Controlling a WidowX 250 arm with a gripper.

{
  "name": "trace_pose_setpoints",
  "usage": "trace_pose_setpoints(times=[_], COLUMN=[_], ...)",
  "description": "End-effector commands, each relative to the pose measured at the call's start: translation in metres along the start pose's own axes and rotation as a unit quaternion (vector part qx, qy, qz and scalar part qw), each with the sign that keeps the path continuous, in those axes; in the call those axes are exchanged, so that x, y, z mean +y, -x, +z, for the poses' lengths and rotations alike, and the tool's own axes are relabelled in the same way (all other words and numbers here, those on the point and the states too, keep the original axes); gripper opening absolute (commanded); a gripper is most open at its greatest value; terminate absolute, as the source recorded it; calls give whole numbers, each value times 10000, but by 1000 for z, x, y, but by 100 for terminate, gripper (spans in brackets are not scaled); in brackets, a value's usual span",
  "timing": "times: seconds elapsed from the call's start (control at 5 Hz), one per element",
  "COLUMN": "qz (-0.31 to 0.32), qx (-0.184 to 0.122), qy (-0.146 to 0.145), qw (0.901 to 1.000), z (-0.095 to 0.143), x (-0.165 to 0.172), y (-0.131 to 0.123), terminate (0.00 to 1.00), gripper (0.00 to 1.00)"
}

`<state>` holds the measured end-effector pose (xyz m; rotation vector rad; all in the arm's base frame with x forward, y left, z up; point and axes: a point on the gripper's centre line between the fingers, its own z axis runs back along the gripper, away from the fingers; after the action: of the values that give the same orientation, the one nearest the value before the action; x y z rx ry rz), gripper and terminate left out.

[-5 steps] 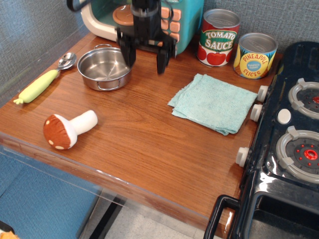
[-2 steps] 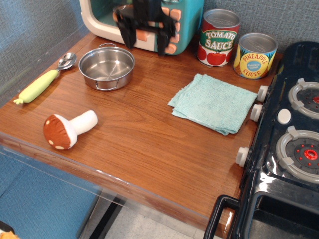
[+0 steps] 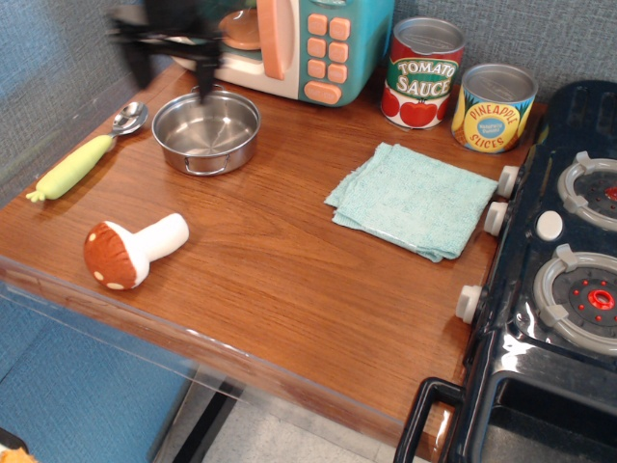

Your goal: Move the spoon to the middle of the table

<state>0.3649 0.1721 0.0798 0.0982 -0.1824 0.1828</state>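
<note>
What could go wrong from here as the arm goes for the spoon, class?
1. The spoon lies near the table's left edge; a clumsy grasp might push it off.
2. Its bowl sits close to the pot, so the gripper, blurred above, could knock the pot while descending.
3. The mushroom lies nearby and could be bumped if the spoon is dragged rather than lifted.

The spoon (image 3: 85, 153) lies at the table's (image 3: 280, 260) far left edge, bowl just beside the steel pot (image 3: 206, 132). The gripper (image 3: 170, 64) (blurred, fingers spread, empty) hangs above the pot's far rim.
</note>
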Motion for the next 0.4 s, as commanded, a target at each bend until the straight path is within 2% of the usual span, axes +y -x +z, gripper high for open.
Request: trace_pose_setpoints(times=[0.0,0.2], qz=[102,87], qx=[663,798], qy=[-644,-549], qw=[9957,9953], z=[-37,-51], x=[96,97], y=[48,64], terminate=[0,0], gripper=[100,100])
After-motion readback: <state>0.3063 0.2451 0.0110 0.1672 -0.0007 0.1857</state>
